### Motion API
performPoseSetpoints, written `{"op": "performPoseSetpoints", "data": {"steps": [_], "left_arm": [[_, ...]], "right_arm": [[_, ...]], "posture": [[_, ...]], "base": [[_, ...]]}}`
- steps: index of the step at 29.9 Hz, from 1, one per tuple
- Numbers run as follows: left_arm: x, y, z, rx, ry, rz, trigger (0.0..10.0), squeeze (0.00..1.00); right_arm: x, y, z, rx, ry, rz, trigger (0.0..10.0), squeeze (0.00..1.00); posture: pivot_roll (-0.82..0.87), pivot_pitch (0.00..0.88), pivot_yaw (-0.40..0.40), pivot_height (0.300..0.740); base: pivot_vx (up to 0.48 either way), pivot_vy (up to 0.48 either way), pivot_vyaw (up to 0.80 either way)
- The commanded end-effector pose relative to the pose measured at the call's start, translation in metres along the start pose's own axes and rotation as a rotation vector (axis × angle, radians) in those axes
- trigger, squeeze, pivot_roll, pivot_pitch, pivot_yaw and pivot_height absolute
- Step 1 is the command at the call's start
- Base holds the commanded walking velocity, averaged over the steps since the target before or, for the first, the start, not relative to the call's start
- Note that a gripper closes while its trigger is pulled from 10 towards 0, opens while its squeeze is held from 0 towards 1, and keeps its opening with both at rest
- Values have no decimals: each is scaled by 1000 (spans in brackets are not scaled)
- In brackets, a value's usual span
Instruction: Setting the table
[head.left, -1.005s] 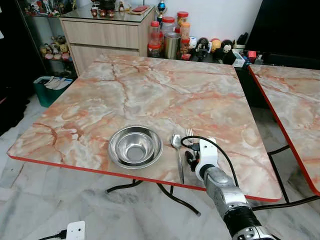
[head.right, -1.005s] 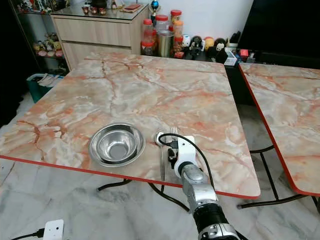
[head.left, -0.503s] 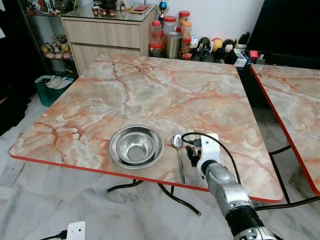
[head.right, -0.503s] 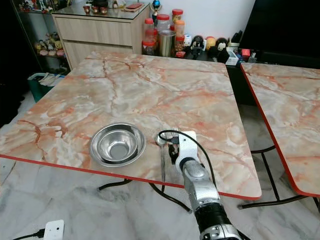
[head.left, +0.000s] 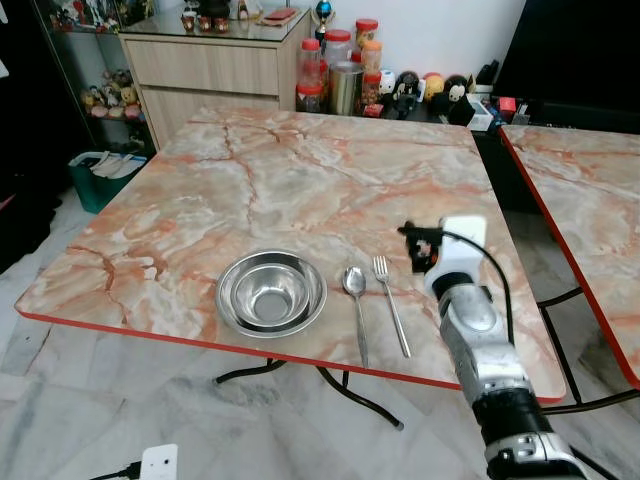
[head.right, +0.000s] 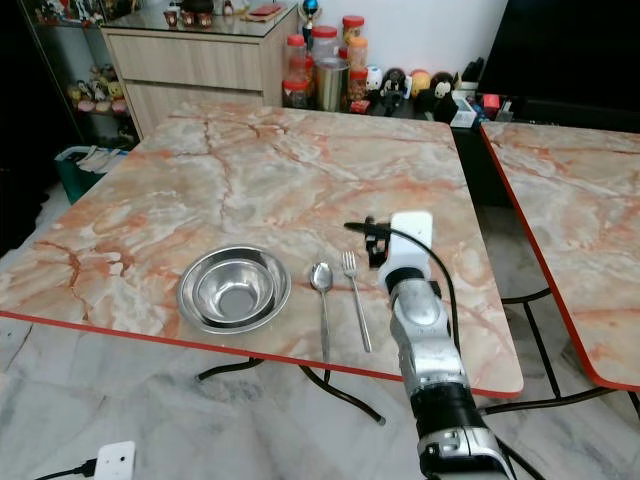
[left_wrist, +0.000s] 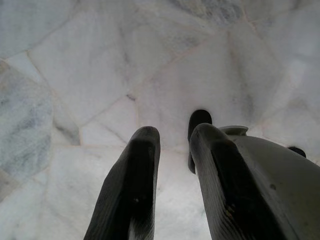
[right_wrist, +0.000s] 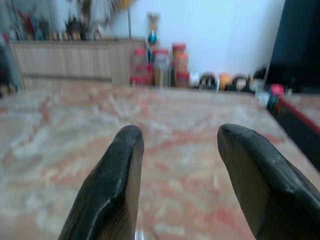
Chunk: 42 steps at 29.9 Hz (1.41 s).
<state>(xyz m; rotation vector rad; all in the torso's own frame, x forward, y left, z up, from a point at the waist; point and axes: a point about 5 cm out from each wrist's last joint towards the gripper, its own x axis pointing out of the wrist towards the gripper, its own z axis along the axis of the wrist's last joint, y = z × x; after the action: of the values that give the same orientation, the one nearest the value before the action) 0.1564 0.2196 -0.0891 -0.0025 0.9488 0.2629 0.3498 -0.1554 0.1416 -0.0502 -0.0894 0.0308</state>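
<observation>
My right gripper (head.left: 418, 247) is spread wide, empty, raised just right of the fork (head.left: 391, 305). Fork and spoon (head.left: 356, 305) lie parallel just right of the bowl (head.left: 271, 291), handles toward the table (head.left: 300, 180) near edge. Setting looks done. Plenty of bare tabletop beyond the bowl.

Bright even daylight, right wrist view blurred
</observation>
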Motion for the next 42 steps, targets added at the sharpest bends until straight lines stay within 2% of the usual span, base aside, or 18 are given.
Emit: {"op": "performPoseSetpoints", "data": {"steps": [1, 6, 11, 18, 25, 30, 33, 35, 42], "left_arm": [[1, -3, 5, 5, -16, 0, 10000, 0], [2, -4, 9, 10, -24, -4, 10000, 0], [3, -2, 15, 20, -41, -1, 10000, 0], [3, -3, 14, 18, -46, 2, 10000, 0], [2, -2, 13, 15, -47, 6, 10000, 0], [2, -1, 12, 20, -49, 8, 10000, 0], [2, -2, 13, 24, -52, 5, 10000, 0], [2, -4, 14, 25, -55, 1, 10000, 0], [2, -6, 16, 23, -62, -4, 10000, 0]], "right_arm": [[0, -9, 17, -13, -106, -33, 10000, 0], [-8, -16, 19, -49, -187, -55, 10000, 0], [-18, -21, 14, -52, -209, -62, 10000, 0], [-33, -18, -24, -98, -109, -38, 10000, 0], [-52, -15, -29, -131, -126, -8, 10000, 0], [-71, -19, -43, -150, -85, 3, 10000, 0], [-81, -21, -57, -169, -27, 17, 10000, 0], [-86, -24, -74, -170, 57, 9, 10000, 0], [-93, -28, -116, -66, 304, -26, 10000, 0]], "posture": [[36, 0, -31, 740], [31, 0, -22, 740], [30, 0, -12, 740], [41, 0, -21, 740], [40, 0, -24, 740], [40, 0, -26, 740], [25, 0, -27, 740], [25, 0, -29, 740], [26, 0, -35, 740]], "base": [[0, -360, 0], [0, -359, 0], [0, -343, 0], [0, -367, 0], [0, -386, 0], [0, -386, 0], [0, -386, 0], [0, -384, 0], [0, -384, 0]]}}
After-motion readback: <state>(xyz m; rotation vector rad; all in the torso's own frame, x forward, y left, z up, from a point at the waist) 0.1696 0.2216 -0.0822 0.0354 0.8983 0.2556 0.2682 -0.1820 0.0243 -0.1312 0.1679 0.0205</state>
